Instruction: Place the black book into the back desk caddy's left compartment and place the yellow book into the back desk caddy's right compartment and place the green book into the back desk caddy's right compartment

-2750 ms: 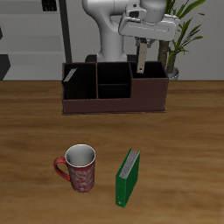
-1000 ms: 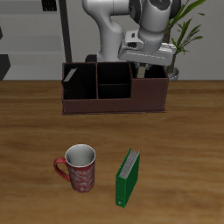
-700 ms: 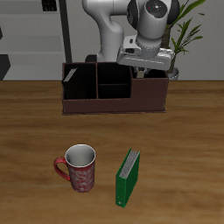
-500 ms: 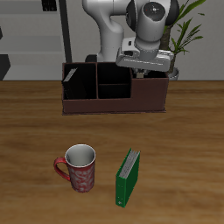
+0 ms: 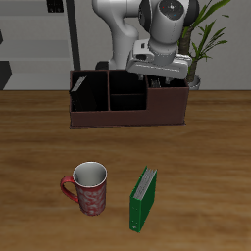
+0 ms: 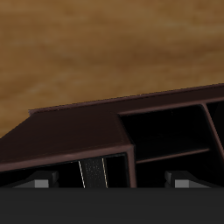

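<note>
The back desk caddy (image 5: 127, 116) stands far back on the table. The black book (image 5: 78, 86) stands in its left compartment, page edge showing. My gripper (image 5: 157, 82) hovers tilted just above the right compartment, open, with nothing between its fingers. In the wrist view the gripper (image 6: 109, 182) looks down into the caddy (image 6: 79, 131), where the yellow book (image 6: 90, 172) stands as a thin pale strip, apart from both fingers. The green book (image 5: 144, 198) stands upright near the table's front edge, far from the gripper.
A red patterned mug (image 5: 88, 188) stands beside the green book near the front edge. A potted plant (image 5: 201, 39) rises behind the caddy, close to my arm. The caddy's middle sections (image 5: 127, 90) hold nothing that I can see.
The gripper lowered the yellow book into the caddy and let it go. Since then it has lifted a little, tilted and shifted slightly toward the caddy's middle.
</note>
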